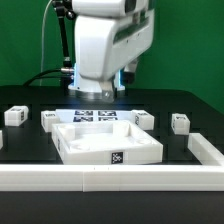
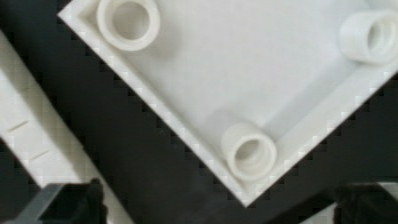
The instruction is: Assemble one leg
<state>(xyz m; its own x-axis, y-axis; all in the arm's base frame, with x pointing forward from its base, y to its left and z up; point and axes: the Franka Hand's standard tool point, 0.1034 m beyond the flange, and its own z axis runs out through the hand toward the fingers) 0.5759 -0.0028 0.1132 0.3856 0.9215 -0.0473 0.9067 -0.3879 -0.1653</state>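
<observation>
Several legs, small white tagged blocks, stand on the black table in the exterior view: one at the far left (image 1: 14,115), one (image 1: 48,119) left of the marker board, one (image 1: 145,118) right of it, one (image 1: 180,122) further right. My gripper (image 1: 98,95) hangs above the marker board (image 1: 97,116), away from every leg. In the wrist view the gripper (image 2: 210,208) is open and empty, its dark fingertips (image 2: 54,205) far apart, over a corner of the panel (image 2: 214,80) with round sockets (image 2: 253,155). No leg shows in the wrist view.
A long white rail (image 1: 110,178) runs along the front of the table, and another white bar (image 1: 205,150) lies at the exterior view's right. In the wrist view a white strip (image 2: 36,110) lies beside the panel.
</observation>
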